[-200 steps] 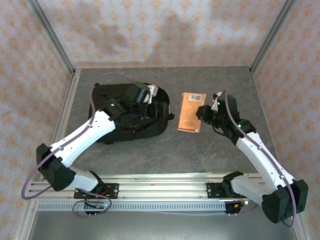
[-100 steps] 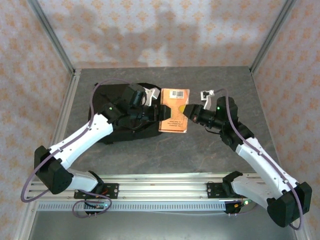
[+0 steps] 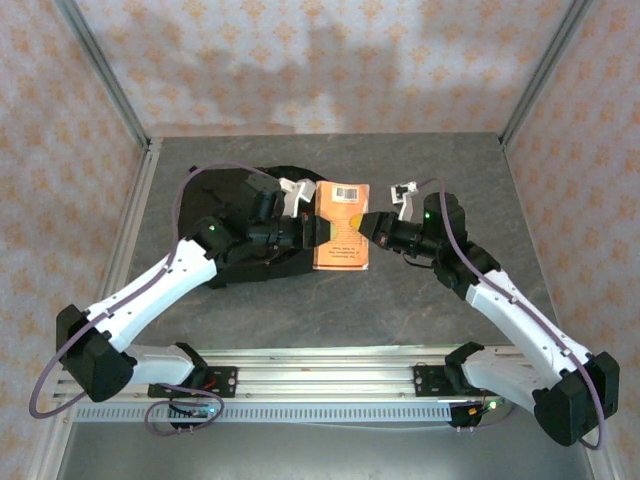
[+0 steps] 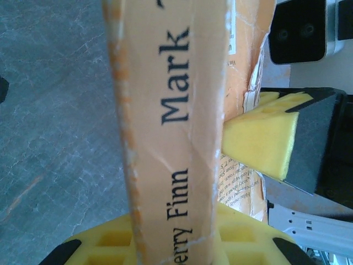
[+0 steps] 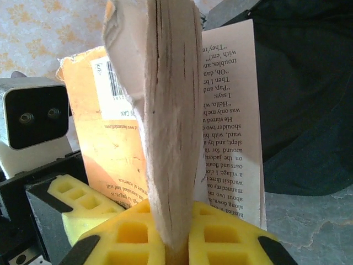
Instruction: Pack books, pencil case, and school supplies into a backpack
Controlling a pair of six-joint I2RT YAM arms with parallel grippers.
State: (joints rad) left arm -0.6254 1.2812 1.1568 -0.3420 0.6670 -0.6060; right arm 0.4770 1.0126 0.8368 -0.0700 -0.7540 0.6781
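Plainly, left gripper (image 3: 308,232) and right gripper (image 3: 372,226) pinch orange book (image 3: 340,228) (beside backpack (image 3: 225,195)).

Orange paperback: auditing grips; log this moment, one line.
orange paperback book beside black fabric backpack | left gripper clamps spine | right gripper clamps page edge

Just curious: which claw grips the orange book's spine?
The left gripper: the lettered spine of the book sits between its pads. The right gripper pinches the page edges.

Orange book (image 3: 340,228); black backpack (image 3: 215,195); grey marbled table (image 3: 300,300); floral peach walls (image 3: 300,70).
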